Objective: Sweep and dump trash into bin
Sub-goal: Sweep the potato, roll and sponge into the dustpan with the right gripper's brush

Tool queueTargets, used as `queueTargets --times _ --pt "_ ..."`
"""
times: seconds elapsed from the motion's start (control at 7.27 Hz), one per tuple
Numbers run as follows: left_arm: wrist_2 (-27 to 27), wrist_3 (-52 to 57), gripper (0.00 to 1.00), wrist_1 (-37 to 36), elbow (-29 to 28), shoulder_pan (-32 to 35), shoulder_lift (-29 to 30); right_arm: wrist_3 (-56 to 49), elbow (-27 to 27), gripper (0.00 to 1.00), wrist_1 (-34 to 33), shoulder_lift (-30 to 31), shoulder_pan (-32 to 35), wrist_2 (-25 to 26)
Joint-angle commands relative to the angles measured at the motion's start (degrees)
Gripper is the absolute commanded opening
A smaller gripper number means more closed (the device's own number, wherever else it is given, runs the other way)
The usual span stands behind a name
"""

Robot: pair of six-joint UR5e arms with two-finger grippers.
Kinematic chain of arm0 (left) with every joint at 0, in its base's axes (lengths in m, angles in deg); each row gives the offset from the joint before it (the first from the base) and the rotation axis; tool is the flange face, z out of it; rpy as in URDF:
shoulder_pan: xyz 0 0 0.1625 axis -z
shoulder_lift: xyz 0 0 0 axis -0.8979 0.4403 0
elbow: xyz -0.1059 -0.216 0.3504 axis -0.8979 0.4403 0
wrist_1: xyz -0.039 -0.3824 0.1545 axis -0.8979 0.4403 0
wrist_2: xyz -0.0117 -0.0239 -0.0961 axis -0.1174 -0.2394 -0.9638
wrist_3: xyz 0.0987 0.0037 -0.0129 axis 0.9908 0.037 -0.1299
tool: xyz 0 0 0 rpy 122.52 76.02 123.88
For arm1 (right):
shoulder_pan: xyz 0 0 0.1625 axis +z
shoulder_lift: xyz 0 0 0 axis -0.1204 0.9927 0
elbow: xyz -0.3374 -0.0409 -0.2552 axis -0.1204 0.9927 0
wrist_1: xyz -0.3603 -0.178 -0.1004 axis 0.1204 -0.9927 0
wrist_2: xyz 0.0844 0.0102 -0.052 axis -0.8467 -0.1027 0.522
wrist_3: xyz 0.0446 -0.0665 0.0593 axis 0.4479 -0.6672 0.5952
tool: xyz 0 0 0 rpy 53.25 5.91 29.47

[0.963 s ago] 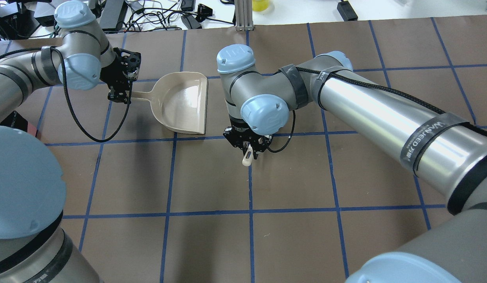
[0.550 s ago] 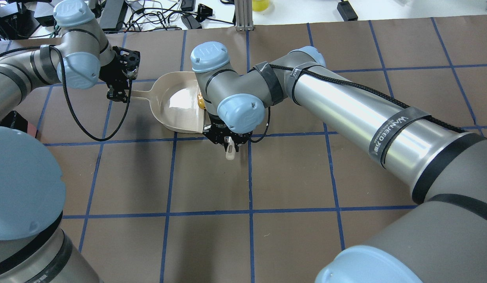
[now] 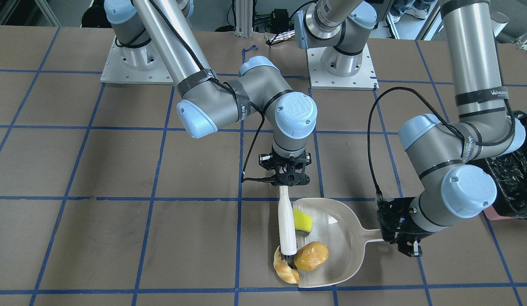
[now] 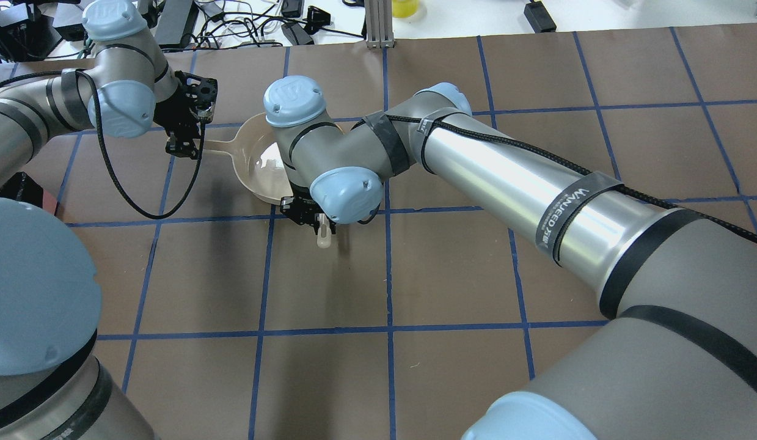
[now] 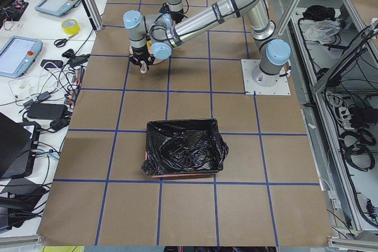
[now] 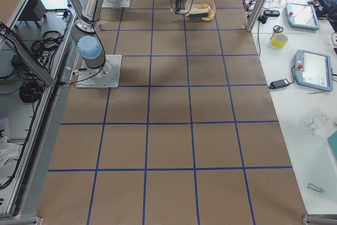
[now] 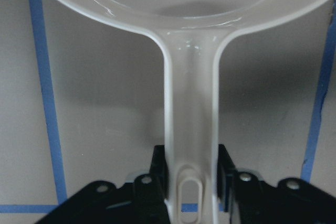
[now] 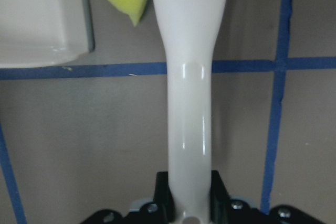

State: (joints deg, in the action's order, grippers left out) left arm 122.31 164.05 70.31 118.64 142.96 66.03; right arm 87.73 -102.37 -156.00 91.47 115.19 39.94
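Observation:
The beige dustpan (image 3: 340,238) lies flat on the table, and my left gripper (image 3: 400,240) is shut on its handle (image 7: 191,124). My right gripper (image 3: 289,180) is shut on a white brush (image 3: 285,221) whose dark bristles sit at the pan's open edge. A golden-brown lump (image 3: 311,256) lies just inside the pan. The yellow-green wedge (image 3: 303,220) rests on the lip beside the brush handle (image 8: 189,103). The tan croissant (image 3: 283,270) lies just outside the lip under the bristles. The black-lined bin (image 5: 184,147) (image 3: 512,182) stands apart on the robot's left side, its edge showing behind my left arm.
Brown paper with a blue tape grid covers the table (image 4: 451,275). In the overhead view my right arm (image 4: 506,183) hides the open-edge part of the dustpan (image 4: 256,162) and all the trash. Cables, tablets and tools lie on the white benches beyond the table's far edge (image 5: 35,45).
My right arm has swept the brush leftward in the overhead view, up to the dustpan's mouth. My left gripper and the dustpan have stayed put.

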Motion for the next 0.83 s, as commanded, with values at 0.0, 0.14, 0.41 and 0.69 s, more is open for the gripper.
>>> queueTargets --times 0.0,0.14,0.41,0.69 --pt "0.0 0.0 0.05 0.0 -0.1 0.0 0.0 1.9 3.8 0.00 -1.1 -1.7 0.8 -3.6" --pt "-0.1 0.0 0.05 0.0 -0.1 0.0 0.0 4.3 4.8 0.00 -1.3 -2.2 1.5 -7.4" --pt "-0.1 0.0 0.05 0.0 0.0 0.0 0.1 7.6 7.2 0.00 -1.3 -2.1 2.2 -8.6" --pt "-0.2 0.0 0.05 0.0 0.0 0.0 0.1 2.6 7.4 0.00 5.4 -0.5 1.6 -2.1"
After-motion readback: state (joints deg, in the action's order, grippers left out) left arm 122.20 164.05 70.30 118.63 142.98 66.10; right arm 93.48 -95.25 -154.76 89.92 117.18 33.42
